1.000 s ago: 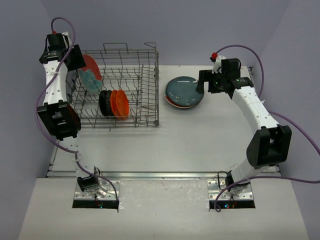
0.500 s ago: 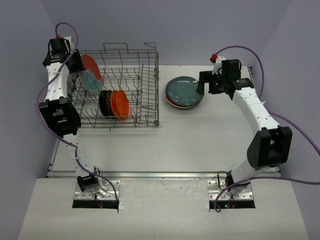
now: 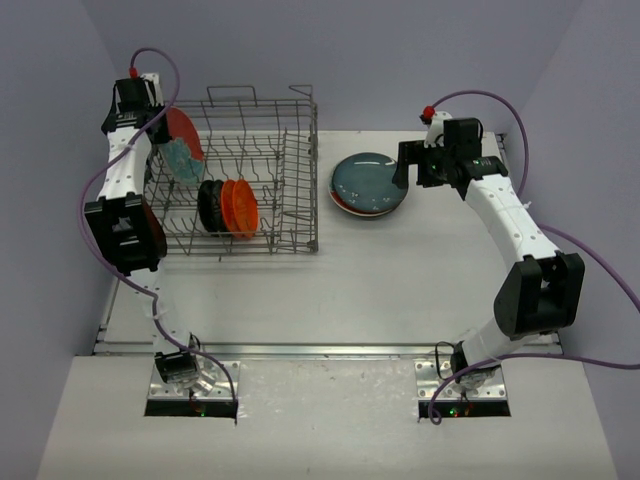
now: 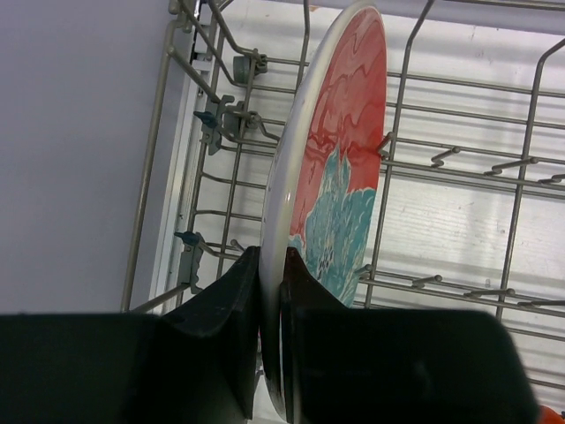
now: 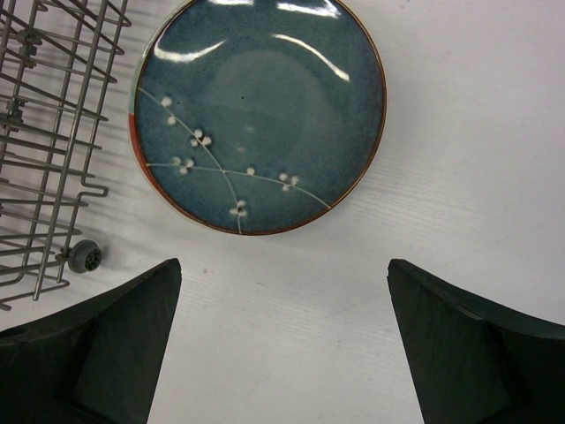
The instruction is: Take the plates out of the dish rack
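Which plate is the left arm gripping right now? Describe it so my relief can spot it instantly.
Look in the wire dish rack on the left of the table, at its far left corner. A large plate stands on edge there, rim pinched by the left gripper. It is red with a teal flower centre, unlike the smaller black and orange plates mid-rack.

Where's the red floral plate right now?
In the top view, the red plate stands upright at the dish rack's far-left end, rim between the left gripper's jaws.
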`<state>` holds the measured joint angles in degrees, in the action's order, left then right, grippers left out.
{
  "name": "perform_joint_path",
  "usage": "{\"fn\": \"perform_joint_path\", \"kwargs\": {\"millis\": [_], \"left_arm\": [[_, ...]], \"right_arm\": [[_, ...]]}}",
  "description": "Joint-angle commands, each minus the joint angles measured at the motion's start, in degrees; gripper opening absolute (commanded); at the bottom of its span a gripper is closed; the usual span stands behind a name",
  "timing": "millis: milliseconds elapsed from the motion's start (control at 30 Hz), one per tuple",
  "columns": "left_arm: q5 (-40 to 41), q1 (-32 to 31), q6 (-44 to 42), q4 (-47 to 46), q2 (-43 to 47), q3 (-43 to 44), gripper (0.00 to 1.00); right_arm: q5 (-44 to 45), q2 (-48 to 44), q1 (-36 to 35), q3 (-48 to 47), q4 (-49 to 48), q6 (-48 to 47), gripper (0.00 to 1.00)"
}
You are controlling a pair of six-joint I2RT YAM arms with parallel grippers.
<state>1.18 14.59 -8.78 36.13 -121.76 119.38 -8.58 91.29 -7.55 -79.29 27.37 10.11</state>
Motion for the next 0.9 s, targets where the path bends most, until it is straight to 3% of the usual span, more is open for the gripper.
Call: {"fn": "perform_joint_path", "kwargs": {"millis": [0, 367, 767, 867], "left_arm": [[1.0, -2.2, 0.1, -4.5, 3.1, -0.8, 0.0], [1.0, -3.6, 2.2, -8.0, 13.5, 0.2, 0.0], [7.4, -9.5, -3.0, -16.4, 23.4, 0.2, 0.0], [4.7, -9.9, -2.8, -16.1, 25.5, 1.4, 0.0]], "right_arm": [[-0.1, -1.5, -0.5, -1.8, -2.1, -0.1, 0.99], [-0.3, -2.9, -0.7, -1.5, -2.7, 0.4, 0.99], [-0.7, -3.4, -0.9, -2.0, -3.0, 0.9, 0.99], [-2.8, -3.6, -0.9, -2.3, -3.0, 0.9, 0.99]]}}
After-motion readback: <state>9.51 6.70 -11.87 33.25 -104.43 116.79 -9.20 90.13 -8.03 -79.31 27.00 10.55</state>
